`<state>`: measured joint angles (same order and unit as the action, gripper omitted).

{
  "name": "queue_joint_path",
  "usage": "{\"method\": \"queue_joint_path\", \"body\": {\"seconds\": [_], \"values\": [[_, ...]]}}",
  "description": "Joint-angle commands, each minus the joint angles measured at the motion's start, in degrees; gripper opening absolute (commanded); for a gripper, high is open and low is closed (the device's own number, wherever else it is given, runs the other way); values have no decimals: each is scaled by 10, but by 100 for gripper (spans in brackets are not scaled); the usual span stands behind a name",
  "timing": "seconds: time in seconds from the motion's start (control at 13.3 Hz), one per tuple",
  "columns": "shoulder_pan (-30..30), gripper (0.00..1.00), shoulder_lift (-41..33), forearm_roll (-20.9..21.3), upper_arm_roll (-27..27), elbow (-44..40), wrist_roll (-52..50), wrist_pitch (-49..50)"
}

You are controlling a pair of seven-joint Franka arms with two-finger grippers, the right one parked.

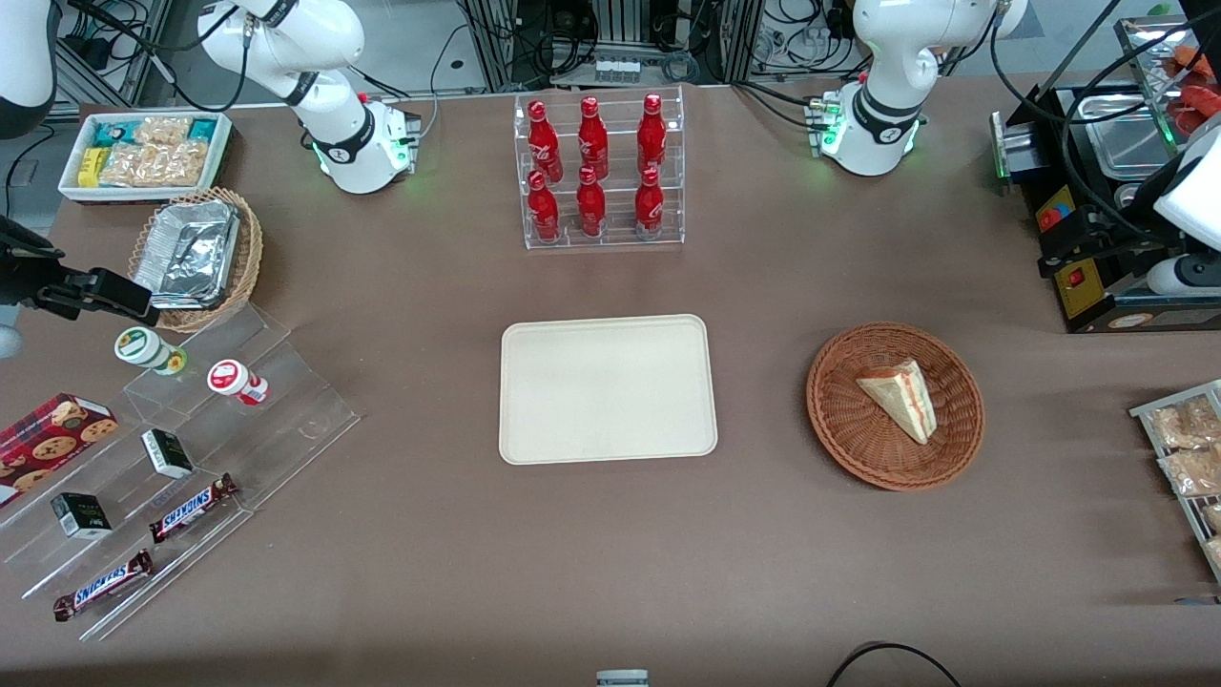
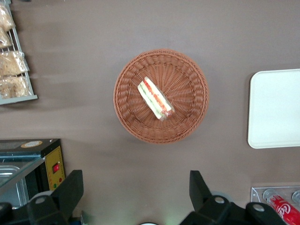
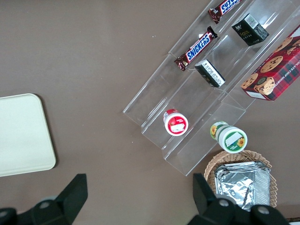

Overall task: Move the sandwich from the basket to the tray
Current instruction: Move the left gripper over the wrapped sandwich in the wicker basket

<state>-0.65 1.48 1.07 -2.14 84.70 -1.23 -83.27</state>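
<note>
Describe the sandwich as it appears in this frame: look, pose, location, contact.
The sandwich is a small triangular wedge of pale bread with red, orange and green filling along its cut edge. It lies in the reddish-brown wicker basket, touching only the weave. The open hand hovers high above, clear of it. The cream tray beside the basket is bare.

My gripper (image 2: pixel 136 192) hangs open above the wicker basket (image 1: pixel 863 434); sandwich (image 1: pixel 901 396) wedge lies inside, cream tray (image 1: pixel 608 388) sits bare beside it.
</note>
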Motion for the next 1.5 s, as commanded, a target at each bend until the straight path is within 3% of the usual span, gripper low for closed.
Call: {"method": "queue_joint_path", "body": {"seconds": [0.0, 0.45, 0.9, 1.43], "values": [[3, 100, -3, 11, -5, -1, -2, 11], [0, 100, 4, 13, -6, 47, -9, -33], [-9, 100, -2, 11, -8, 178, -135, -182], [-18, 100, 2, 5, -8, 360, -326, -433]]}}
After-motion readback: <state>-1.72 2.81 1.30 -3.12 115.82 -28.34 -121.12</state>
